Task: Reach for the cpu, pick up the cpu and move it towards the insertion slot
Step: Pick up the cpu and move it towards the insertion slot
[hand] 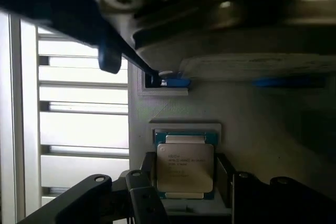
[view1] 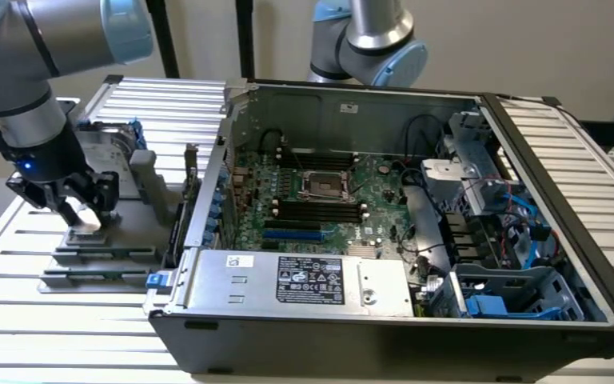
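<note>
1. A slatted metal table carries a grey fixture at the left and an open computer case at the right.
2. The gripper stands low over the fixture, left of the case.
3. Its fingers sit against two opposite edges of the cpu; the claw is grasping the cpu.
4. The cpu lies flat in a pale recess of the fixture, silver lid up.
5. A hard drive with blue rails stands upright on the far side of the gripper.
6. The insertion slot sits in the green motherboard inside the case, well apart from the cpu, to its right.
7. A power supply lies along the case's near edge.
</note>
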`<state>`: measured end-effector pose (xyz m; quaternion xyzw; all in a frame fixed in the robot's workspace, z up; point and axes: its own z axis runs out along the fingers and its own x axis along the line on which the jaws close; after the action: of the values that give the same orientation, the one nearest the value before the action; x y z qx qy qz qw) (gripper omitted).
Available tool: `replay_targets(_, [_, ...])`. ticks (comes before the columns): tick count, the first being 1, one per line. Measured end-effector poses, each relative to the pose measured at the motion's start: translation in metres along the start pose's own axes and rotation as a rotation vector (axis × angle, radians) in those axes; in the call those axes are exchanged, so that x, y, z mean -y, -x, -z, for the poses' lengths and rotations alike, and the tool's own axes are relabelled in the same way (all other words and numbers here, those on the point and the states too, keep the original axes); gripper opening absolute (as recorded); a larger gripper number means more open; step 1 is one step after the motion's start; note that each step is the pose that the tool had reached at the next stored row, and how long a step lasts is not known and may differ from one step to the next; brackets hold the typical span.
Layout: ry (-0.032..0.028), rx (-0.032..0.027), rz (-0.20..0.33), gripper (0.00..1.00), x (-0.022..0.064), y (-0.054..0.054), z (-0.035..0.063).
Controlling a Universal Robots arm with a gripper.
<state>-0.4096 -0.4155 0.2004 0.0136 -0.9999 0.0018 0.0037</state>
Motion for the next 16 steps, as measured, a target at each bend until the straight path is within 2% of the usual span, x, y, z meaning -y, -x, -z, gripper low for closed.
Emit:
replay_targets(9, [0.0, -0.0002, 0.0, 0.55, 0.0002, 0.002, 0.0402])
replay_targets(16, [0.0001, -0.0001, 0.0, 0.55, 0.0005, 0.008, 0.0722])
